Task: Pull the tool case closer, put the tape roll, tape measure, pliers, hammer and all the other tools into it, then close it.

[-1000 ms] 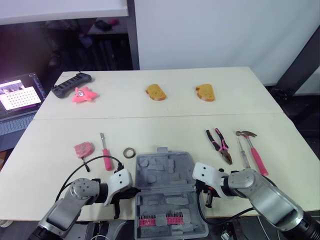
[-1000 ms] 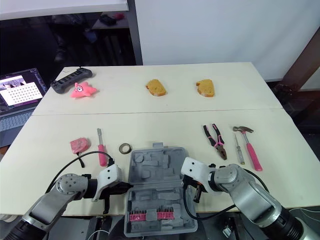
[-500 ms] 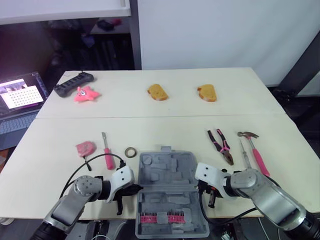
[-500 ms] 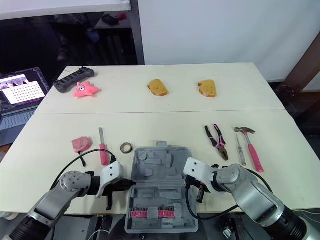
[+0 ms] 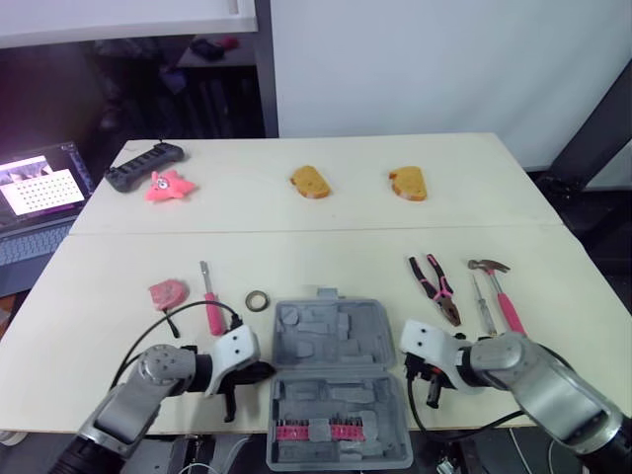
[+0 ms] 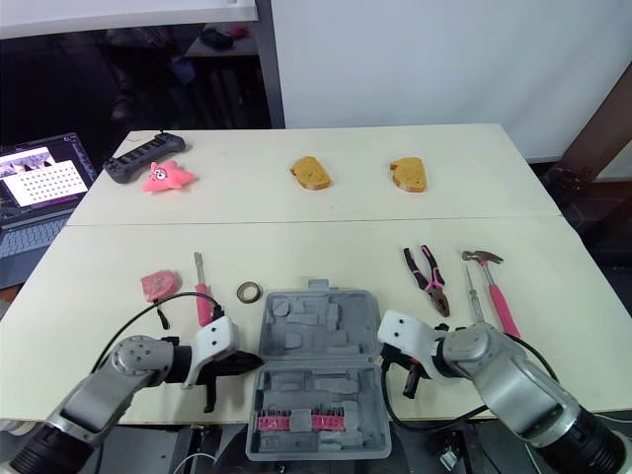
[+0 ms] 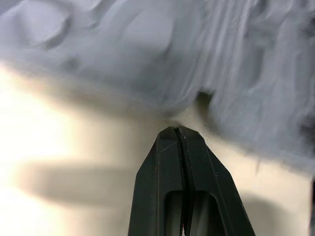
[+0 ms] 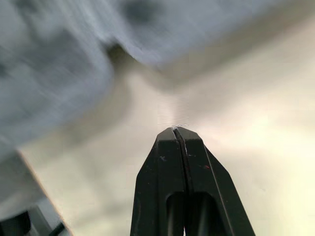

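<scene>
The open case (image 5: 339, 380) sits at the bench's (image 5: 326, 247) near edge, left tool (image 7: 177, 132) and right tool (image 8: 176, 132) flanking it, both pressed together, empty.

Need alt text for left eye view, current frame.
Open grey tool case at the near edge of a cream table, with the left tool and right tool either side. Beyond it lie a tape roll, pliers and hammer.

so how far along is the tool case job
Early. Done, apparently: the open tool case sits at the near table edge. In hand: nothing; the left gripper and right gripper are shut, empty, flanking it. Left: tape roll, tape measure, red screwdriver, pliers, hammer and thin screwdriver all lie on the table; case not closed.
</scene>
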You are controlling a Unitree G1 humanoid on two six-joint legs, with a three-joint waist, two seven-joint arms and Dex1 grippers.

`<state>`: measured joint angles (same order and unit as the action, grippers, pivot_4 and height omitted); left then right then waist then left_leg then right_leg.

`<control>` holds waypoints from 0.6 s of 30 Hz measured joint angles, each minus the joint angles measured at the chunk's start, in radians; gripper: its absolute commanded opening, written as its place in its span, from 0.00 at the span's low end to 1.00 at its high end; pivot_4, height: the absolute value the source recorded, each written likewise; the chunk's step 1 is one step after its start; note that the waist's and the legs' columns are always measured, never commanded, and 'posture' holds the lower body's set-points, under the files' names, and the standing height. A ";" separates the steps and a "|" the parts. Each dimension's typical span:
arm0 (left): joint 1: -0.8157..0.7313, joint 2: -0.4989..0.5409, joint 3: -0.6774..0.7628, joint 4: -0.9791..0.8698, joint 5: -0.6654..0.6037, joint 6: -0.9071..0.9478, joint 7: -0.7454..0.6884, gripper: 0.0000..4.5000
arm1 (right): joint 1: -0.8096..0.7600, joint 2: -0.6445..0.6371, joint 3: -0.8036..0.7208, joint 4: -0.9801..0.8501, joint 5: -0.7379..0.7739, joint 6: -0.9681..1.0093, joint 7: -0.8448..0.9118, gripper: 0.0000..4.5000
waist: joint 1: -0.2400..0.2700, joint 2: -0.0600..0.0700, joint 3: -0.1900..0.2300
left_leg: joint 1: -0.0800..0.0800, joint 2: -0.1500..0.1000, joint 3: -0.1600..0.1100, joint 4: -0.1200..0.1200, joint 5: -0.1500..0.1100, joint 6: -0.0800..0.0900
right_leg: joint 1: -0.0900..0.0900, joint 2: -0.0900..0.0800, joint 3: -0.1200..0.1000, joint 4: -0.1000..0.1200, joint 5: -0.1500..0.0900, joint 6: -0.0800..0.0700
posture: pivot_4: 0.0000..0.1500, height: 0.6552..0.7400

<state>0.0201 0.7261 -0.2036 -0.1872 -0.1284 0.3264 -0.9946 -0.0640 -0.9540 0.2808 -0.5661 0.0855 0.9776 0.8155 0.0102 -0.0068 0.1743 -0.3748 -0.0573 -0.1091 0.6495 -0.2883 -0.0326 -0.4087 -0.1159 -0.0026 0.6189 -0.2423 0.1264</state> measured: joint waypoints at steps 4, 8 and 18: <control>0.108 0.097 0.216 -0.070 -0.127 0.041 -0.042 0.00 | 0.179 0.017 -0.334 -0.081 0.115 -0.118 0.057 0.01 | 0.002 0.000 0.000 | 0.000 0.002 0.000 0.000 -0.001 0.001 | 0.001 0.000 0.000 -0.001 0.000 0.000 | 1.00 1.00; 0.207 0.164 0.403 -0.081 -0.225 0.035 -0.114 0.00 | 0.353 0.058 -0.638 -0.123 0.185 -0.167 0.115 0.06 | 0.005 -0.001 0.001 | 0.000 0.001 0.000 0.000 -0.001 0.002 | 0.002 -0.001 0.000 -0.003 0.000 0.000 | 1.00 1.00; 0.074 0.275 0.628 0.625 -0.180 -0.211 -0.140 0.90 | 0.677 0.139 -1.144 0.081 0.244 -0.453 0.335 1.00 | -0.001 -0.003 0.001 | 0.002 0.003 0.005 0.000 -0.001 0.002 | 0.004 -0.001 -0.001 -0.004 -0.002 -0.003 | 1.00 1.00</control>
<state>0.0936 1.0012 0.4243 0.4380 -0.3079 0.1158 -1.1348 0.6131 -0.8155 -0.8632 -0.4850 0.3298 0.5249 1.1504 0.0087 -0.0098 0.1750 -0.3728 -0.0547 -0.1045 0.6494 -0.2894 -0.0311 -0.4051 -0.1169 -0.0035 0.6153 -0.2445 0.1235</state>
